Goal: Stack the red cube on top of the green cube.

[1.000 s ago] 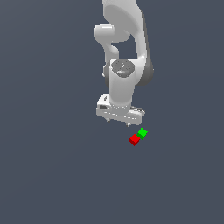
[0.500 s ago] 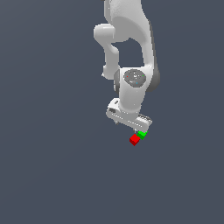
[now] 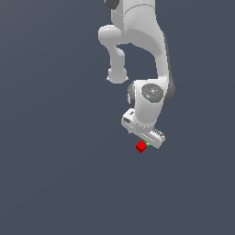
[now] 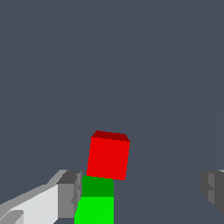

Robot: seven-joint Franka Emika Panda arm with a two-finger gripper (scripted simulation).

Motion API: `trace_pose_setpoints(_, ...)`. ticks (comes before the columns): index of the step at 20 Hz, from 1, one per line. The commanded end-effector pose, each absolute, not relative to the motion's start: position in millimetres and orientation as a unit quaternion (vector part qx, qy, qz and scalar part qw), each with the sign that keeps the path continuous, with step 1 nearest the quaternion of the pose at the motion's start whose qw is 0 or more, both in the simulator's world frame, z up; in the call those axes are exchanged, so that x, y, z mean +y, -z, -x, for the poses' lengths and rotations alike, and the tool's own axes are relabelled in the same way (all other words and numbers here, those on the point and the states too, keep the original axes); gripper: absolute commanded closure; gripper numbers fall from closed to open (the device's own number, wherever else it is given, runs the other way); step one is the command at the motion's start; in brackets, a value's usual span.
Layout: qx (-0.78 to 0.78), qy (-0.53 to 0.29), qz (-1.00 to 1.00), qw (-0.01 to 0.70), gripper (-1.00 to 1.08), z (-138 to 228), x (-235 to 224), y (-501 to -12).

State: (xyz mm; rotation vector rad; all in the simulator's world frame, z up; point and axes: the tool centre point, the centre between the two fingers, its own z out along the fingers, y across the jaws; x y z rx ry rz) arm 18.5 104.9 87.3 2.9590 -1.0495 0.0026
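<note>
The red cube (image 4: pixel 108 155) rests on the grey floor, right against the green cube (image 4: pixel 95 201). My gripper (image 4: pixel 142 194) hangs low over them and is open, with nothing held. The green cube lies inside the gap, close beside one finger (image 4: pixel 70 194); the other finger (image 4: pixel 213 192) stands far off from it. The red cube lies just beyond the fingertips. In the exterior view the red cube (image 3: pixel 141 146) shows at the lower edge of the hand (image 3: pixel 143 131), which hides all but a sliver of the green cube (image 3: pixel 148 145).
Plain dark grey floor (image 3: pixel 55 183) lies all around the two cubes. The white arm (image 3: pixel 137 46) rises above the hand. No other objects show.
The hand has come down and shifted toward the cubes, turning somewhat. It now covers most of the green cube in the exterior view. The cubes have not moved.
</note>
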Motion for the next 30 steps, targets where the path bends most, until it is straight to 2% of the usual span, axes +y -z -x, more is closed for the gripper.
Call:
trace_pose_setpoints(1,-0.354,-0.001,-0.935,0.001,-0.92,-22.4,111.4,-81.7)
trace_pose_setpoints(17,-0.391,0.0,-0.92,0.0,-0.92,-31.5,124.4,-67.0)
trace_pose_setpoints(30,-0.394,0.0,-0.919,0.0,-0.92,-31.9,124.0,-20.1)
